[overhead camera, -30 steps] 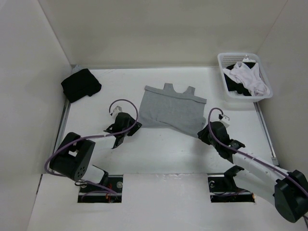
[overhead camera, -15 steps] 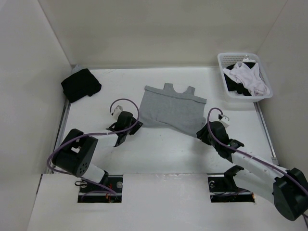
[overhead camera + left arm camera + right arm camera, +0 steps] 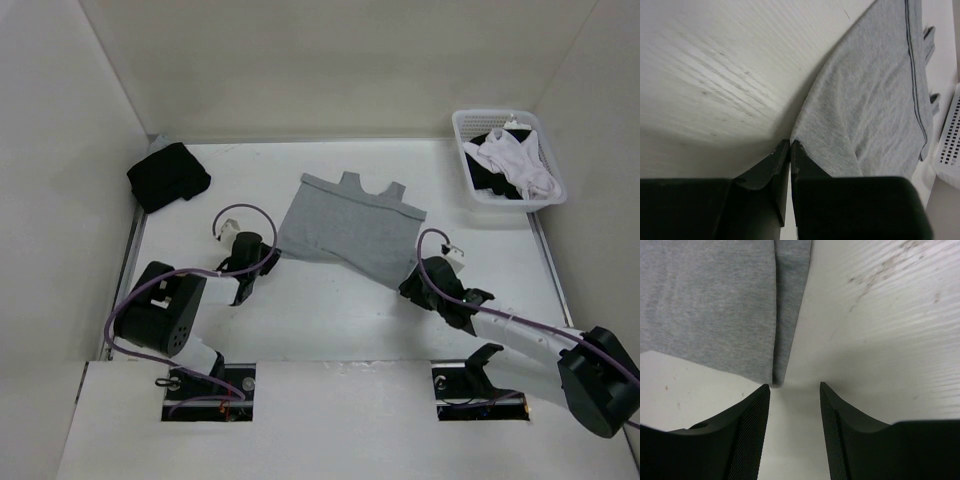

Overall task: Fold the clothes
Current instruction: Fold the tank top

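Note:
The clothes, a plain grey T-shirt [image 3: 345,225], lie folded in half on the white table, neck side toward the back wall. My left gripper [image 3: 266,262] is at the shirt's near-left corner. The left wrist view shows its jaws [image 3: 790,142] shut, pinching the tip of the grey fabric [image 3: 865,110]. At the shirt's near-right corner is my right gripper [image 3: 407,284]. In the right wrist view it [image 3: 795,386] stands open over bare table, and the shirt's folded corner [image 3: 715,305] ends just ahead of its left finger [image 3: 747,430].
A black folded bundle [image 3: 168,176] lies at the back left by the wall. A white basket [image 3: 480,200] with white and black garments stands at the back right; its side [image 3: 950,145] also shows in the left wrist view. Walls enclose the table.
My left gripper has shut on the shirt's near-left corner and drawn it leftward. The right gripper has opened wider and shifted slightly left, letting go of the near-right corner.

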